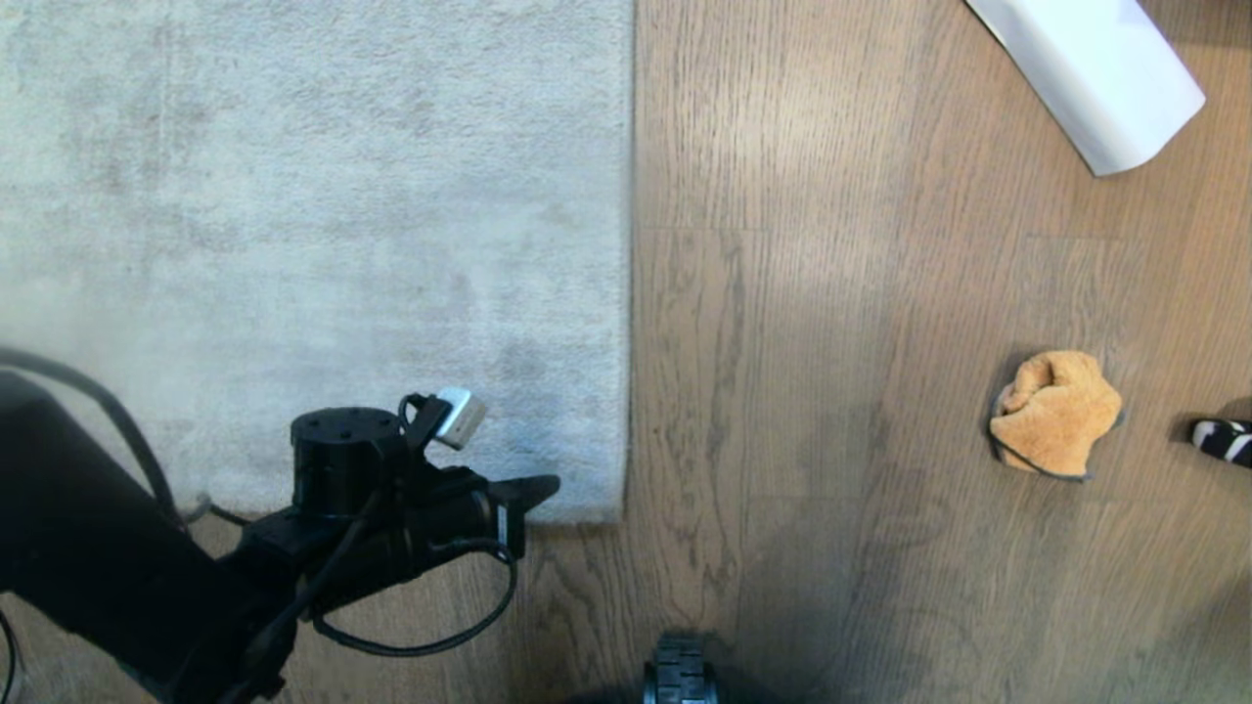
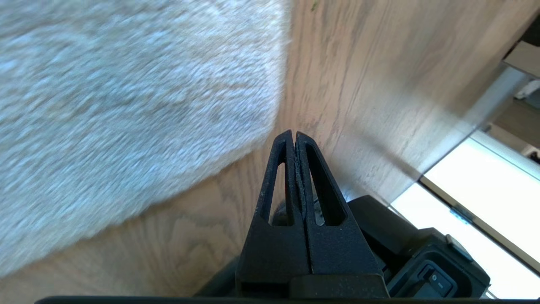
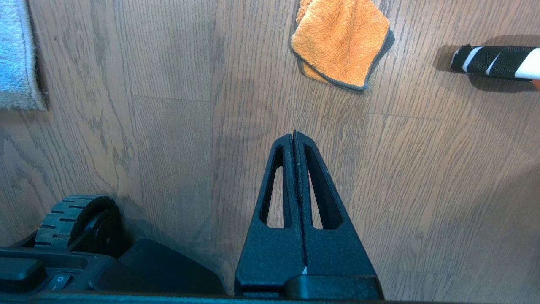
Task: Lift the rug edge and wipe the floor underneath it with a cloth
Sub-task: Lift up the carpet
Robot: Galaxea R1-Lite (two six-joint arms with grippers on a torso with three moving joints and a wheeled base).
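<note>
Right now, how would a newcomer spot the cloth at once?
Start at the grey rug and cross the bare wood floor to the robot's right. The cloth lies crumpled there, alone. It is orange, fuzzy and dark-trimmed, unlike the smooth white paper roll farther away or the black-and-white striped thing beside it.

White rolled paper sheet [image 1: 1091,68] lying at far right, partly cut off by frame edge. Black-and-white striped object [image 1: 1223,440] poking in at right edge, end only visible [image 3: 493,62], identity unclear. Bright white panel [image 2: 485,202] in left wrist view background.
</note>
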